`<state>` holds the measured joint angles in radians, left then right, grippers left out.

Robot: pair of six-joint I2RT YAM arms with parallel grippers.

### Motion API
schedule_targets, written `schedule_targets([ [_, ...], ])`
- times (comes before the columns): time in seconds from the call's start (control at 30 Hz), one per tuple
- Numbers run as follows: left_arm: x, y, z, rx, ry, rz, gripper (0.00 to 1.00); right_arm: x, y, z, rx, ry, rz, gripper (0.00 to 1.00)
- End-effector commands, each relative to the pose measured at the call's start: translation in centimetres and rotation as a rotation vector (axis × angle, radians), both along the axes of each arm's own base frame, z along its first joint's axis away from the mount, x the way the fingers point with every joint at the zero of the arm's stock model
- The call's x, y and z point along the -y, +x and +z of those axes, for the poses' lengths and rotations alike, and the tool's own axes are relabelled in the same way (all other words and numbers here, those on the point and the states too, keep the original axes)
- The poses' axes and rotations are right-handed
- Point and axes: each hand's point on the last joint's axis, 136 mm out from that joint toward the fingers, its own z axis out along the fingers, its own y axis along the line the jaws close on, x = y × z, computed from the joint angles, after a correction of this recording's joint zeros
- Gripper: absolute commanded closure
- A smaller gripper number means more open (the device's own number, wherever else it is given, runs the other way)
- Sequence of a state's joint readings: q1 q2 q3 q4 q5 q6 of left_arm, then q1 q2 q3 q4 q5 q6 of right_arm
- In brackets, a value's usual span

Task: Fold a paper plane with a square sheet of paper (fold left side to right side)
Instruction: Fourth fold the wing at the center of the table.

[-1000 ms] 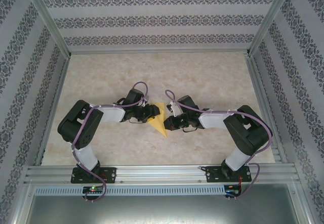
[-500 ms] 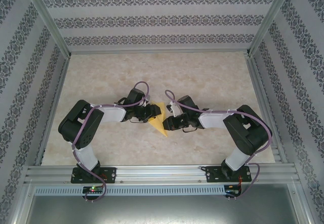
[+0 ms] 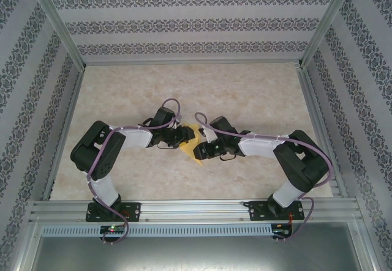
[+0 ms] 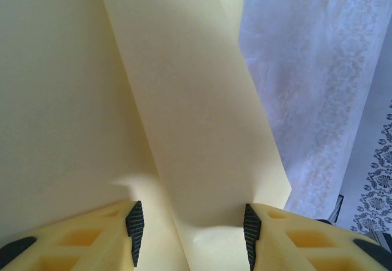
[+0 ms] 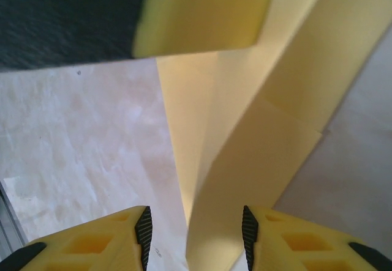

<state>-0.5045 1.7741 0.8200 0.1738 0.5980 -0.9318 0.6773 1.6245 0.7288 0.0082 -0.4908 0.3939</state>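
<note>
The yellow-orange paper (image 3: 193, 144), creased to a pointed shape, lies mid-table between the two arms, its tip toward the near edge. My left gripper (image 3: 184, 137) is at its left edge and my right gripper (image 3: 203, 149) at its right edge. In the left wrist view the paper (image 4: 184, 100) shows a raised folded flap that runs between the open fingers of my left gripper (image 4: 192, 234). In the right wrist view a flap of the paper (image 5: 257, 161) rises between the open fingers of my right gripper (image 5: 194, 234). A yellow finger (image 5: 202, 14) of the left gripper sits above that flap.
The marble-patterned table (image 3: 257, 93) is bounded by aluminium rails (image 3: 196, 210) at the near edge and patterned walls (image 3: 184, 26) on the other three sides. Both arm bases stand on the near rail.
My right gripper has moved left onto the paper. The paper's right side has lifted and buckled, and less of its flat pointed outline shows. The left arm has barely moved.
</note>
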Motion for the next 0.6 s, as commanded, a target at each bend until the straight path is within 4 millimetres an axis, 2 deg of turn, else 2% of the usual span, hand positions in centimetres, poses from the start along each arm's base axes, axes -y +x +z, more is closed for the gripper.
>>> schedule_targets([
  [0.0,0.66,0.31,0.65,0.031,-0.009,-0.011,0.5,-0.65,0.51,-0.21,0.029,-0.036,0.016,0.55],
  [0.27,0.62,0.29,0.56,0.03,-0.009,-0.009,0.5,-0.68,0.4,-1.05,0.028,-0.084,0.025,0.56],
  [0.57,0.47,0.16,0.43,0.028,-0.001,-0.01,0.5,-1.2,0.41,-1.04,0.017,-0.065,0.035,0.8],
])
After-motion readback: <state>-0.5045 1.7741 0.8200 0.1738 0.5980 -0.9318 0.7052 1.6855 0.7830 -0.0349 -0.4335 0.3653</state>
